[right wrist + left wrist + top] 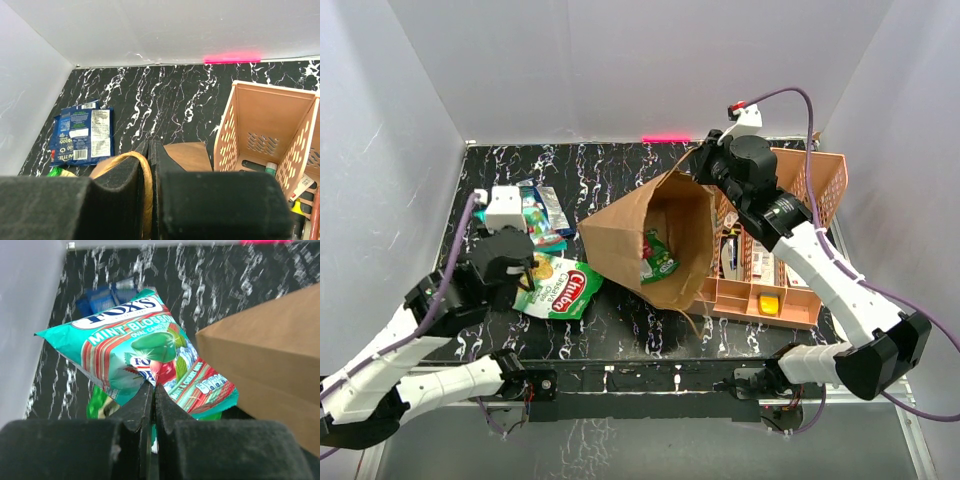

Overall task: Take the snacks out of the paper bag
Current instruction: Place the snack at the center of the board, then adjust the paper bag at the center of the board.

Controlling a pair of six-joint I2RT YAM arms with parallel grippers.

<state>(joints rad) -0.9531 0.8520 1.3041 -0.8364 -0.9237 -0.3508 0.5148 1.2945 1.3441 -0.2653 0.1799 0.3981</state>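
Overhead: paper bag (615,235) on its side mid-table, mouth toward the arms, a green packet (658,258) inside. Right gripper (708,165) at the bag's far rim, left gripper (525,265) off to its left, above a white-and-green packet (560,290).

From the left wrist: jaws pinched shut on the teal Fox's mint packet (140,355), bag just right of it.

From the right wrist: jaws clamped on the bag's twisted handle (146,180), peach basket (265,115) to the right, blue packet (82,135) flat at left.
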